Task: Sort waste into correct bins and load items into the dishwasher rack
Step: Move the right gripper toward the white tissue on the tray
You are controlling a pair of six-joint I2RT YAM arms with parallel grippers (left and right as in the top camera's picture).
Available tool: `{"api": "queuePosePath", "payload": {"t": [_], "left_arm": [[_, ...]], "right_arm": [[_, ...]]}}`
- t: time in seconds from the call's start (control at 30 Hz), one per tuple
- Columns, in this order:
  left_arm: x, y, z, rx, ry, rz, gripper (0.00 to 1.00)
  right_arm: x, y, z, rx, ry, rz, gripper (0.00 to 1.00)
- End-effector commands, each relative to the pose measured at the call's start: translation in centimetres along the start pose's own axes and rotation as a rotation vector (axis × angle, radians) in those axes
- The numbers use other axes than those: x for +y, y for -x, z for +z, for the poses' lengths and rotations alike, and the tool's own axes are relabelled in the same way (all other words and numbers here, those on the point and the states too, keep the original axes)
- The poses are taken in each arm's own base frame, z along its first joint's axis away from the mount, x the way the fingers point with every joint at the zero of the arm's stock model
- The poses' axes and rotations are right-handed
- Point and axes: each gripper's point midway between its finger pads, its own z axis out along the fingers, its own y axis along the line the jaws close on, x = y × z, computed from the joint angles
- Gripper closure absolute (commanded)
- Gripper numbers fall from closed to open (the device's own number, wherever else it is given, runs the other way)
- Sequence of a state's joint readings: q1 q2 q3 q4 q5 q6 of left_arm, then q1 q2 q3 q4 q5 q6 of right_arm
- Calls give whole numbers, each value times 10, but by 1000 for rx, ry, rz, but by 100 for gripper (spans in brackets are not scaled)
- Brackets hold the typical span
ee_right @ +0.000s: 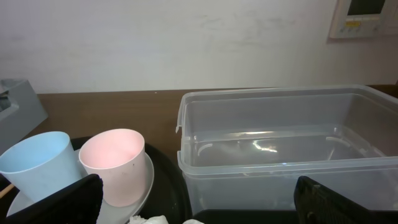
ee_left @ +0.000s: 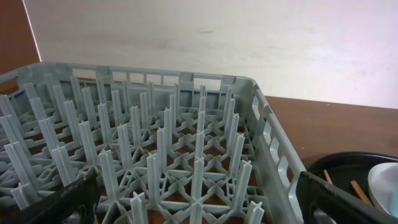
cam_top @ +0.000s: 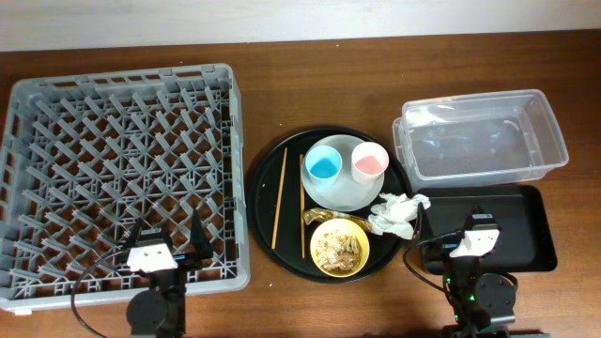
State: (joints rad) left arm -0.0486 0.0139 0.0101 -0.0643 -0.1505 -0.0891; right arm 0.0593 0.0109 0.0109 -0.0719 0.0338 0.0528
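Here, the left pincer point(ee_left: 196, 200) and right pincer point(ee_right: 198, 200) gape wide, empty; the crumpled tissue point(cam_top: 397, 214), likely soft and featherlight, lies at the rim of the round tray point(cam_top: 266, 192), best pinched at a raised fold.

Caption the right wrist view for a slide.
Blue cup and pink cup standing on the plate, beside the empty clear tub.

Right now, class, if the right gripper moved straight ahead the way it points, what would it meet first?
Most likely the near wall of the clear tub, though depth is hard to judge; the pink cup sits off to its left.
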Motion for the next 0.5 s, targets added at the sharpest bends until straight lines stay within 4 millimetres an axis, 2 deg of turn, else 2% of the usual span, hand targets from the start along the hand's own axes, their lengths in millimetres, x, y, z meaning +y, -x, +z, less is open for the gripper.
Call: {"api": "queuePosePath", "payload": {"t": [0.0,0.1,0.27,0.37,0.47], "left_arm": [[3,1,0,-4,16,19,1],[3,1,0,-4,16,19,1],[3,1,0,-4,16,19,1],[3,0,0,-4,16,19,1],[3,1,0,-4,16,19,1]], "right_arm": [[11,0,-1,-2,65,8,1],[20,14,-6,-4,117,8,1],[24,77,-32,30,120,12,1],[26,108,-40,174,115,16,1],[28,115,-41,403,116,20,1]]}}
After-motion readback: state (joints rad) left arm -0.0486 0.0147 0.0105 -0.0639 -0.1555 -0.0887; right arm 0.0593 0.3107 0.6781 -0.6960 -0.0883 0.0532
